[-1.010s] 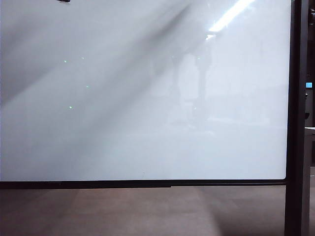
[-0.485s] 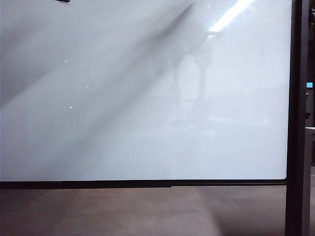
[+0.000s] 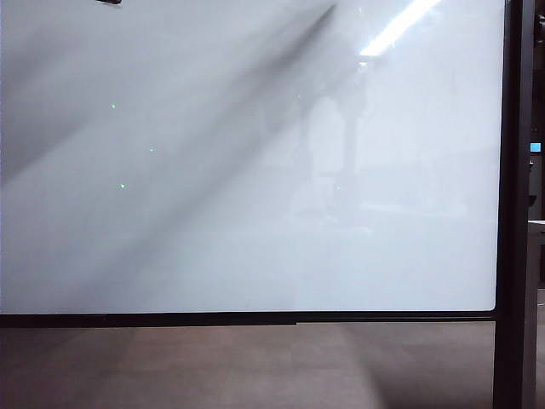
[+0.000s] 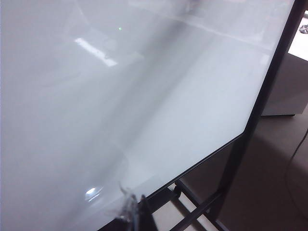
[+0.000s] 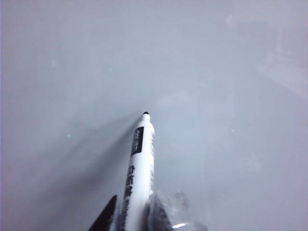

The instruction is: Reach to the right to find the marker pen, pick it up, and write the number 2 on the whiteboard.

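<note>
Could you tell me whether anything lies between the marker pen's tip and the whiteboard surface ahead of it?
Nothing does: in the right wrist view the right gripper holds the marker pen pointing at bare whiteboard, with no ink yet. Whether the tip touches is unclear.

Whiteboard: cut at 9 and 12 o'clock edges, exterior view. Marker pen: rear barrel cut at frame edge; label unreadable. Left gripper: blurred, mostly cropped.
</note>
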`<state>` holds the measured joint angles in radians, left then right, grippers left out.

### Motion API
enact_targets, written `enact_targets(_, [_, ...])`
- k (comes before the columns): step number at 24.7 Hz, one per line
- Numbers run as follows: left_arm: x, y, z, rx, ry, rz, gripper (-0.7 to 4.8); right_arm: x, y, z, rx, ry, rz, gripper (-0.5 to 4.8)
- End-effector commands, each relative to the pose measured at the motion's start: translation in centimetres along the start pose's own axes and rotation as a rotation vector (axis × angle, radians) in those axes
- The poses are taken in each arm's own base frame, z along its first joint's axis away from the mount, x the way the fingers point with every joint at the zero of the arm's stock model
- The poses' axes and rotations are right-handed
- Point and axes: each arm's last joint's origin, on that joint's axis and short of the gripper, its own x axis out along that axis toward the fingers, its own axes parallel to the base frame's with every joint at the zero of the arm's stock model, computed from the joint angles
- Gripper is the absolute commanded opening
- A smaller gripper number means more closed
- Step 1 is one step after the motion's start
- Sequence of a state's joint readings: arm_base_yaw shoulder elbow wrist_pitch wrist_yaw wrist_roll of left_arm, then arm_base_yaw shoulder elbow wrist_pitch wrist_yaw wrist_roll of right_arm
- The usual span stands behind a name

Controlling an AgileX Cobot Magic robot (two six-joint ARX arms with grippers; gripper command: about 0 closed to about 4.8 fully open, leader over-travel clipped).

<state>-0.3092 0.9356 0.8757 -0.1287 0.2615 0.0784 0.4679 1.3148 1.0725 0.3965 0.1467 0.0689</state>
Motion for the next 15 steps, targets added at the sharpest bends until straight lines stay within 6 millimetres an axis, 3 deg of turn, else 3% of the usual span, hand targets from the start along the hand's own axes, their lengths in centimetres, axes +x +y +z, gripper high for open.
enact_targets(1, [-0.14,-0.03,0.39,0.009,-0.020,-0.004,-0.05,-0.04,0.03,0.39,-0.016,-0.026,-0.009,-0.01])
enact_targets(15, [-0.14,-0.03,0.39,0.009,-0.020,-0.004,-0.05,0.18,0.04,0.21,-0.016,-0.031,-0.010,-0.01])
